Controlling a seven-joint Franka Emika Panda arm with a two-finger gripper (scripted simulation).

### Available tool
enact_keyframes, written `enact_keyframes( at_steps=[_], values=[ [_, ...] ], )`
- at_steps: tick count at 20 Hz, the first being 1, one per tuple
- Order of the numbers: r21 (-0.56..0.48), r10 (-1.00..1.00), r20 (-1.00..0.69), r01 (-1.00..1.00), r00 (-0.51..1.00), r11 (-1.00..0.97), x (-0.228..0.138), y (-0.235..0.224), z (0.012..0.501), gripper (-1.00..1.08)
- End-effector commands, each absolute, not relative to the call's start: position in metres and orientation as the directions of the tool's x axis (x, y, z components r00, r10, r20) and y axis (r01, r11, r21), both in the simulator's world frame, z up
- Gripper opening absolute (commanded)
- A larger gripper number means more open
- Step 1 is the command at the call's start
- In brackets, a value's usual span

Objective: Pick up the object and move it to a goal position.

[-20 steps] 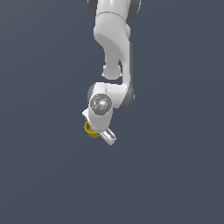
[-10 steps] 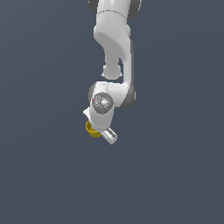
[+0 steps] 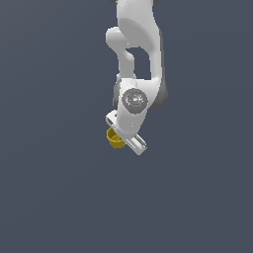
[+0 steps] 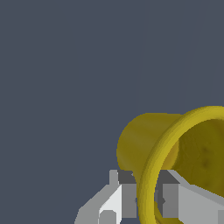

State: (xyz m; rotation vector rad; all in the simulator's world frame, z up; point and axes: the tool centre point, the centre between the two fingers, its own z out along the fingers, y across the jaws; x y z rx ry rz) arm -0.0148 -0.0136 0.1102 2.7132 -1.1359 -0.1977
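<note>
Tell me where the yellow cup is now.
In the exterior view, the yellow cup sits just below centre, at the gripper, on its left side.

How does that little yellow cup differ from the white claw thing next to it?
The cup is mustard yellow; the gripper is white with grey parts. The cup is far smaller than the gripper. The cup is round and hollow with a flared rim, while the gripper is blocky and angular. The gripper's fingers close on the cup's rim, so they are touching.
</note>
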Motion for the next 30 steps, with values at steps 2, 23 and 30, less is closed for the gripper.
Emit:
enact_keyframes(
  at_steps=[2, 23, 30],
  values=[
    [0.226, -0.714, -0.046, -0.689, 0.698, -0.688, -0.024, 0.019, 0.138, -1.0],
    [0.227, -0.714, -0.045, -0.689, 0.699, -0.688, -0.084, 0.219, 0.3, -1.0],
    [0.226, -0.715, -0.046, -0.69, 0.698, -0.688, -0.091, 0.255, 0.328, -1.0]
  ],
)
